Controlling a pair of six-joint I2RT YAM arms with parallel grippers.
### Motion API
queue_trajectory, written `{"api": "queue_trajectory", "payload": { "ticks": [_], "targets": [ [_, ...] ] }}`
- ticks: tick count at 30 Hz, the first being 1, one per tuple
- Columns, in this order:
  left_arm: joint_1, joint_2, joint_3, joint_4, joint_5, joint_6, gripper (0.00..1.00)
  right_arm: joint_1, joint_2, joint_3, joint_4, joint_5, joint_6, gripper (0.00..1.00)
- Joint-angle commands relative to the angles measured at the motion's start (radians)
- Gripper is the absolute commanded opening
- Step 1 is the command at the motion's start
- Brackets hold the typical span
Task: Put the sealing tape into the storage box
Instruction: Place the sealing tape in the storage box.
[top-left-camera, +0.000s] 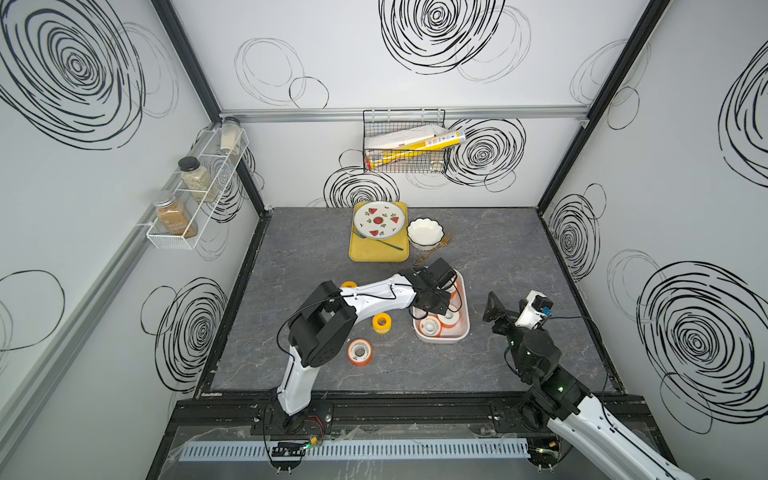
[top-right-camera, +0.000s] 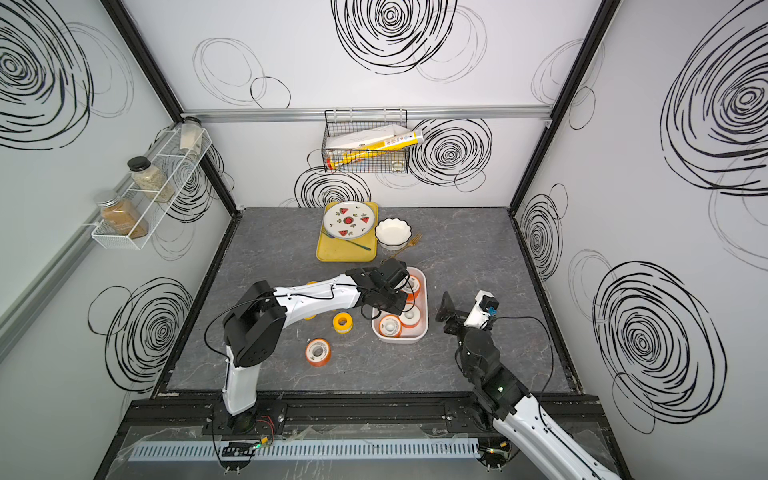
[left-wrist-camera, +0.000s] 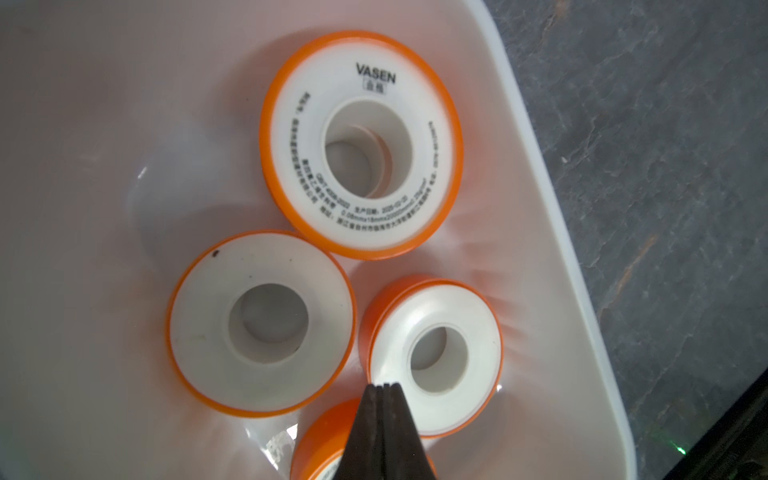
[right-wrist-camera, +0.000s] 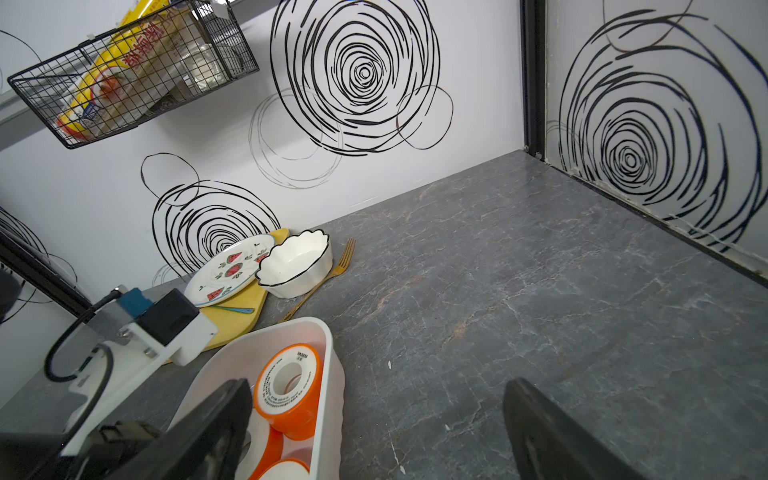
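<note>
Swirl-patterned walls (top-left-camera: 332, 62) border grey tabletop (top-left-camera: 519, 270) bearing storage box (top-left-camera: 441, 338).

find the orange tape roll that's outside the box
In both top views the orange tape roll lies on the grey table left of the white box, toward the front edge, just in front of a yellow roll.

yellow tray (top-left-camera: 374, 252) holds watermelon plate (top-left-camera: 379, 220) and green-handled utensil (top-left-camera: 388, 245), perhaps a fork | white bowl (top-left-camera: 424, 235) beside tray | gold fork (top-left-camera: 433, 249) beside bowl | wall basket (top-left-camera: 405, 168) holds boxes (top-left-camera: 405, 139) | side rack (top-left-camera: 170, 245) holds three jars (top-left-camera: 195, 180)
</note>
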Motion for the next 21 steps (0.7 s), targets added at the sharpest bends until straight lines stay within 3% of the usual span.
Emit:
{"api": "queue_trajectory", "payload": {
  "ticks": [1,21],
  "targets": [
    [-0.006,0.029,0.051,0.039,0.021,-0.010,0.08,-0.003,-0.009,-0.008,-0.012,0.015,0.010,0.99],
    [-0.005,0.143,0.198,-0.009,-0.021,0.005,0.10,-0.002,-0.014,-0.010,-0.015,0.016,0.010,0.99]
  ]
}}
